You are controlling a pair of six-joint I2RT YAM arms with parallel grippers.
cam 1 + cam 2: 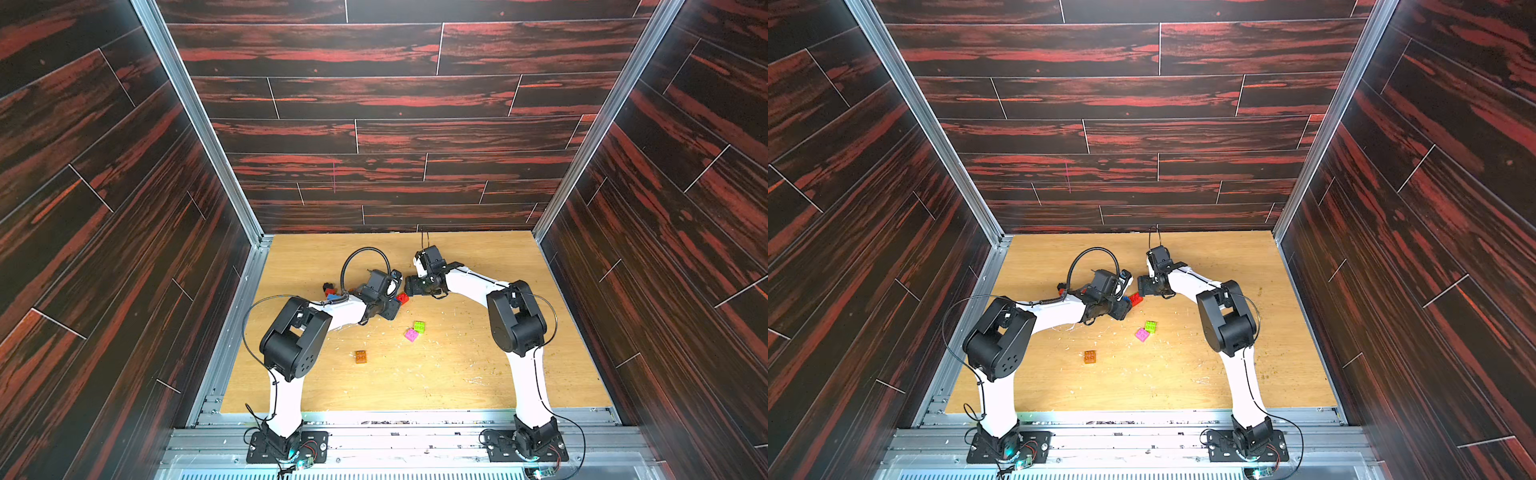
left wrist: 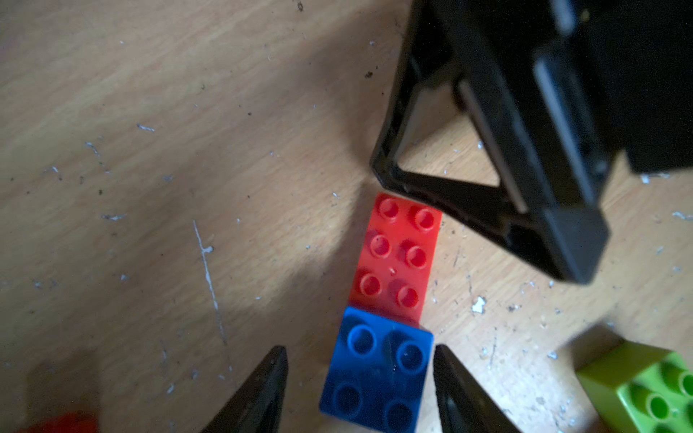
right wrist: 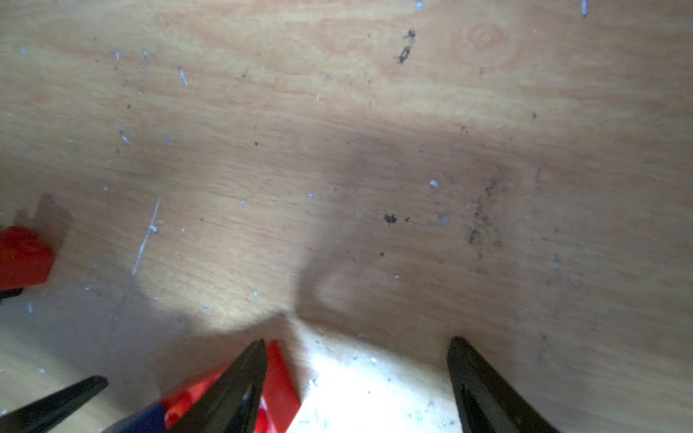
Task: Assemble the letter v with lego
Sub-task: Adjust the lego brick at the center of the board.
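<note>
Dark panels (image 1: 374,104) with red wood grain close the cell on three sides, and its floor is a light wooden surface (image 1: 457,374) with many small white scratches and crumbs. Both arms reach to the middle of the far half, and their pincers meet there almost tip to tip. The left pincer (image 2: 358,350) is released. Its two fingers stand on either side of the blue square brick (image 2: 375,371), one just beside the brick's edge and the other apart from it, with bare wood between. This blue brick seems to sit on one end of the long red brick (image 2: 397,255), which lies flat with six studs free. The right pincer (image 3: 358,341) is also released, its jaws wide with mostly bare surface between them. One of its fingers (image 2: 382,172) touches, or nearly touches, the far end of the long red brick. In both top views the green brick (image 1: 419,326) and the pink brick (image 1: 411,334) lie just beside each other, near the pincers on the side of the arm bases. The orange brick (image 1: 360,356) lies alone, further toward the bases. Behind the left forearm a small group of bricks (image 1: 329,291), red, black and blue, is partly hidden by a cable.
</note>
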